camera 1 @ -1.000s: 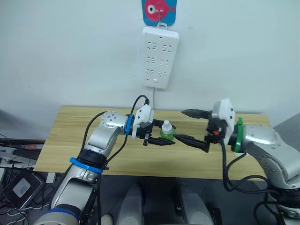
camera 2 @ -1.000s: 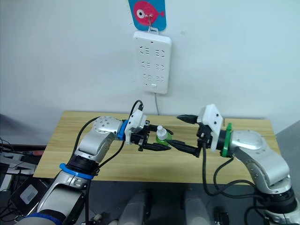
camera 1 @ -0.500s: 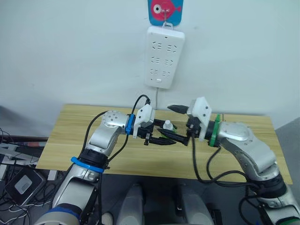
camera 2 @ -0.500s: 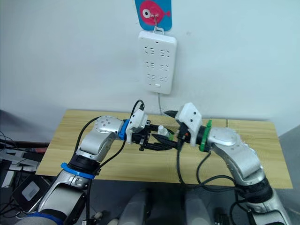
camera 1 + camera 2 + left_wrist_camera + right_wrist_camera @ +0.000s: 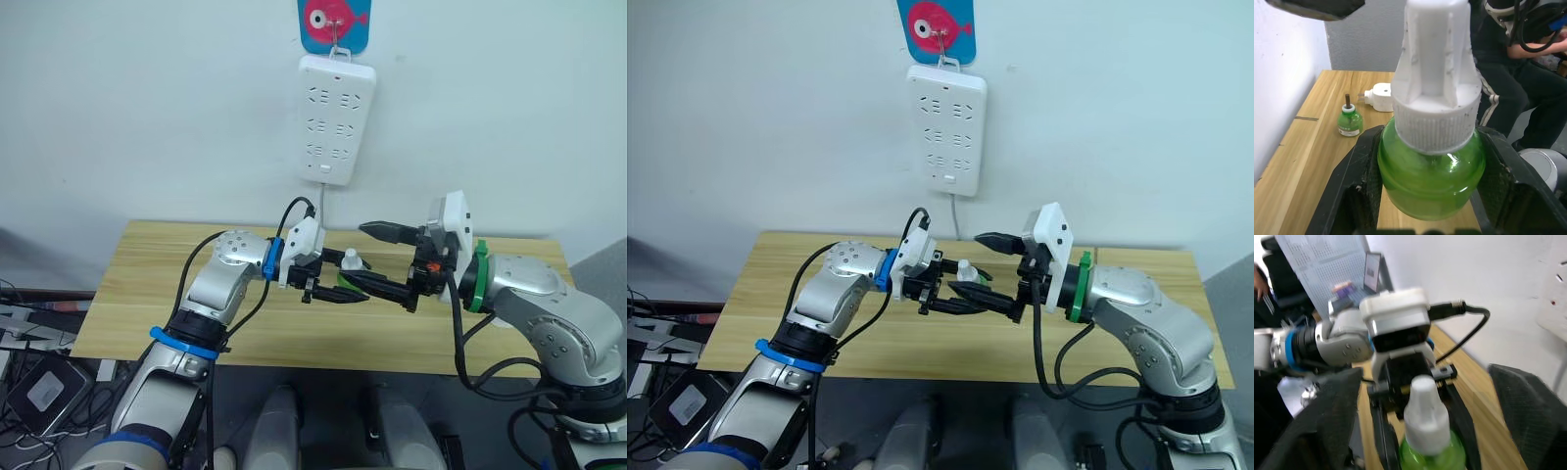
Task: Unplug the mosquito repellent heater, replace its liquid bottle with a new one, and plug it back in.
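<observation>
left fingers [image 5: 1371, 191] still clench the green bottle [image 5: 1431, 171]; right gripper [image 5: 384, 262], spread wide, has backed off slightly.

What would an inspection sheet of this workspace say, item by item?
Surface: wooden table.
Job's things: new green bottle with white cap on; mosquito repellent heater lying on the table, unplugged; old bottle upright beside it, wick bare.
Clutter: nothing seen.
Grippers: left tool shut on the new green bottle; right tool open, its fingers either side of the cap.
Cables: black leads along both arms; white cord below the power strip.
Surroundings: white wall, fish-shaped hook, seated person beyond the table.
</observation>
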